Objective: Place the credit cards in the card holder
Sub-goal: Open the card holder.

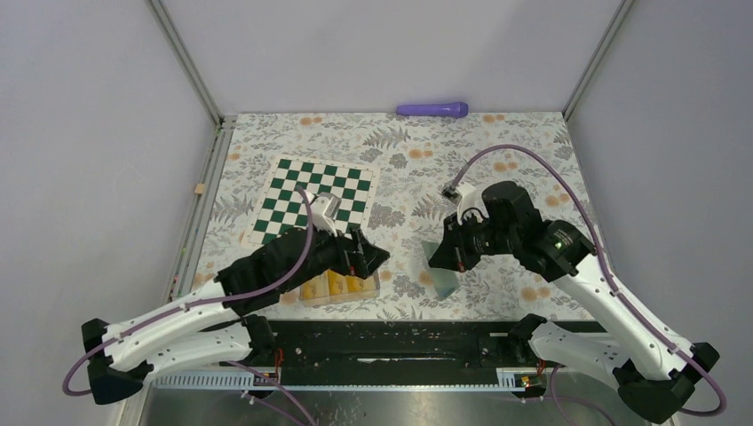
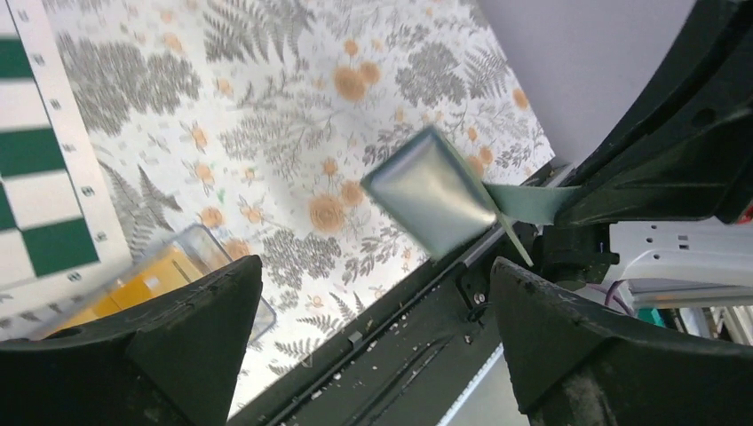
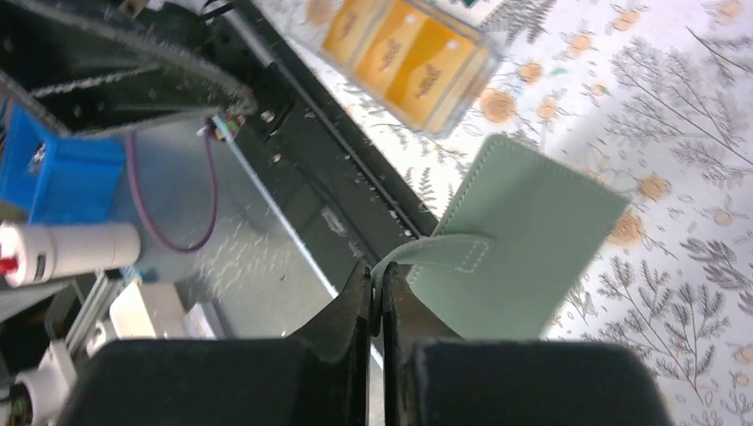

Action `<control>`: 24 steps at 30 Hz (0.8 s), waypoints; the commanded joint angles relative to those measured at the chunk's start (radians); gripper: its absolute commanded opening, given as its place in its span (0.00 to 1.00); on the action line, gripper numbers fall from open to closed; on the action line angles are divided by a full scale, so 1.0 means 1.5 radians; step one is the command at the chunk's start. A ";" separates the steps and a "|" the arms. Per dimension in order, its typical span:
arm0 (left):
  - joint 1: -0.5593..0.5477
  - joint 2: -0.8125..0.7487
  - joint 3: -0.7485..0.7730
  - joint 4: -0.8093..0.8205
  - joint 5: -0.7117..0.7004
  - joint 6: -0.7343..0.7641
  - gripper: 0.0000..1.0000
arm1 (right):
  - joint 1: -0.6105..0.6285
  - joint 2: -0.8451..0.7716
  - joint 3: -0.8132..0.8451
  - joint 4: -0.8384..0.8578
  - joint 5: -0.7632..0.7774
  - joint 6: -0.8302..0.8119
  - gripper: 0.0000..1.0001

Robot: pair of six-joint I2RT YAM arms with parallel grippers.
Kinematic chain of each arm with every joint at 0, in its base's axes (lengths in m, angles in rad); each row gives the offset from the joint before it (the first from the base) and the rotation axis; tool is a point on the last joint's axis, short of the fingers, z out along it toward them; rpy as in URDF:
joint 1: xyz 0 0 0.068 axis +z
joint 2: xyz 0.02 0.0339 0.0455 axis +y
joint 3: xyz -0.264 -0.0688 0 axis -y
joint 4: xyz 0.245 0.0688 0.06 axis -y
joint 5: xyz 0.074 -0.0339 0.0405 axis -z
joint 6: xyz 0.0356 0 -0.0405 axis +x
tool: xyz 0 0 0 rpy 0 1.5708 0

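Observation:
The sage-green card holder (image 1: 441, 267) hangs tilted over the table; it also shows in the right wrist view (image 3: 524, 244) and the left wrist view (image 2: 432, 191). My right gripper (image 3: 376, 288) is shut on its strap tab and holds it up. The orange-yellow credit cards (image 1: 342, 285) lie in a clear plastic box (image 3: 404, 58) near the front edge, also seen in the left wrist view (image 2: 142, 284). My left gripper (image 2: 373, 355) is open and empty, hovering over the box's right end (image 1: 368, 257).
A green and white chessboard (image 1: 315, 193) lies at the back left. A purple cylinder (image 1: 432, 109) rests against the back wall. The black rail (image 1: 400, 342) runs along the table's front edge.

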 commanded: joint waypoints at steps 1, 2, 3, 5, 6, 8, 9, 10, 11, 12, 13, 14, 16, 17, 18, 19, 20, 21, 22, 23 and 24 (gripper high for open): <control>0.001 -0.068 -0.018 0.038 0.003 0.154 0.99 | -0.002 0.019 0.082 -0.086 -0.143 -0.099 0.00; 0.002 -0.080 -0.021 0.043 0.035 0.187 0.98 | -0.002 0.015 0.090 -0.087 -0.166 -0.107 0.00; 0.002 -0.089 -0.018 0.044 0.061 0.217 0.98 | -0.002 0.011 0.099 -0.087 -0.192 -0.116 0.00; 0.001 -0.097 -0.005 0.029 0.111 0.270 0.98 | -0.002 0.004 0.113 -0.092 -0.237 -0.129 0.00; 0.002 -0.097 0.003 0.020 0.147 0.296 0.98 | -0.002 0.003 0.120 -0.099 -0.257 -0.137 0.00; 0.001 -0.096 0.024 -0.001 0.199 0.335 0.98 | -0.002 0.002 0.132 -0.106 -0.290 -0.145 0.00; 0.002 -0.094 0.031 -0.005 0.231 0.355 0.97 | -0.002 0.003 0.136 -0.109 -0.311 -0.145 0.00; 0.002 -0.092 0.037 -0.006 0.264 0.381 0.97 | -0.002 0.006 0.139 -0.110 -0.330 -0.143 0.00; 0.002 -0.091 0.040 -0.003 0.304 0.409 0.97 | -0.002 0.008 0.142 -0.111 -0.352 -0.140 0.00; 0.002 -0.089 0.040 0.004 0.341 0.433 0.97 | -0.002 0.011 0.144 -0.110 -0.372 -0.138 0.00; 0.002 -0.087 0.039 0.014 0.370 0.455 0.97 | -0.002 0.015 0.145 -0.109 -0.389 -0.135 0.00; 0.002 -0.080 0.038 0.026 0.399 0.472 0.97 | -0.002 0.019 0.146 -0.109 -0.401 -0.131 0.00; 0.001 -0.062 0.040 0.051 0.453 0.505 0.96 | -0.002 0.027 0.144 -0.108 -0.424 -0.127 0.00; 0.002 -0.049 0.039 0.068 0.476 0.517 0.95 | -0.002 0.032 0.145 -0.109 -0.435 -0.124 0.00; 0.001 -0.035 0.040 0.083 0.500 0.526 0.94 | -0.002 0.035 0.144 -0.108 -0.447 -0.120 0.00; 0.001 -0.019 0.041 0.102 0.521 0.533 0.93 | -0.002 0.036 0.143 -0.106 -0.453 -0.118 0.00; 0.001 -0.003 0.041 0.118 0.539 0.538 0.93 | -0.002 0.037 0.141 -0.103 -0.458 -0.115 0.00; 0.001 0.014 0.042 0.140 0.557 0.540 0.92 | -0.002 0.036 0.139 -0.097 -0.462 -0.110 0.00; 0.001 0.030 0.042 0.166 0.574 0.540 0.92 | -0.002 0.034 0.136 -0.093 -0.467 -0.105 0.00; 0.000 0.045 0.041 0.192 0.586 0.537 0.91 | -0.002 0.031 0.131 -0.075 -0.473 -0.095 0.00; -0.001 0.060 0.041 0.221 0.597 0.537 0.91 | -0.002 0.027 0.125 -0.060 -0.480 -0.084 0.00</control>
